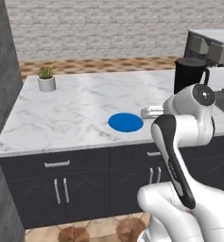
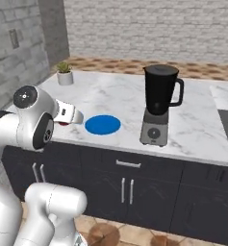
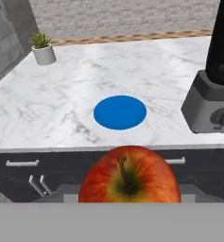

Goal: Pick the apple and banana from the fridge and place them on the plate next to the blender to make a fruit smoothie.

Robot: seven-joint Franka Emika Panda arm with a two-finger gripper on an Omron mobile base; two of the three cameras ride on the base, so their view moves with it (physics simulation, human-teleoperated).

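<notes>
In the hand view the apple [image 3: 129,176] is cut off below, and it hides the fingertips, so the grip on it cannot be seen. The blender [image 3: 216,80] runs off the top and right edges. In the left base view the arm covers the blender's [image 1: 189,75] base and the apple. In the right base view only a red sliver of apple [image 2: 63,123] shows under the hand.

The marble counter [image 1: 85,113] is carrying the blue plate [image 1: 125,122], the blender [image 2: 158,103] beside it, and a potted plant [image 1: 46,79] sitting well apart.
</notes>
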